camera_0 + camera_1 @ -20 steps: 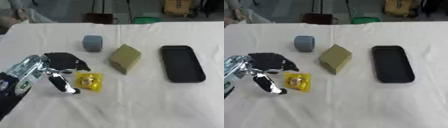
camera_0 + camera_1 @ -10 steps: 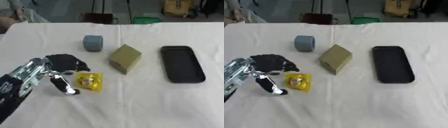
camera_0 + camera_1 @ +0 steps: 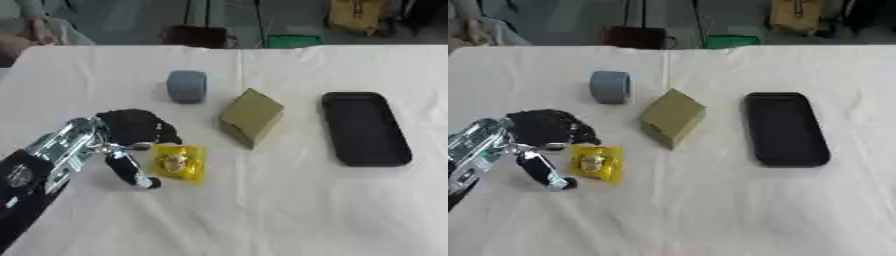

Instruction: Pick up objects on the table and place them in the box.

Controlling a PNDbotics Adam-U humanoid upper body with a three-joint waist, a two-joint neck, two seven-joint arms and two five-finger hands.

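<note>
Fingers of your left hand (image 3: 122, 137) are spread around the yellow packet (image 3: 178, 162), thumb just beside its left edge, nothing held yet. Judging by this, you're at the grasp: close on the packet, then carry it right, past the tan box (image 3: 251, 116), to the empty black tray (image 3: 363, 128). Grey tape roll (image 3: 186, 86) waits on the tabletop (image 3: 289, 210).

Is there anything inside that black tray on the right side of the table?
Nothing shows inside the black tray; its floor looks bare and dark. The yellow packet, the tan box and the grey roll all lie outside it on the white cloth.
</note>
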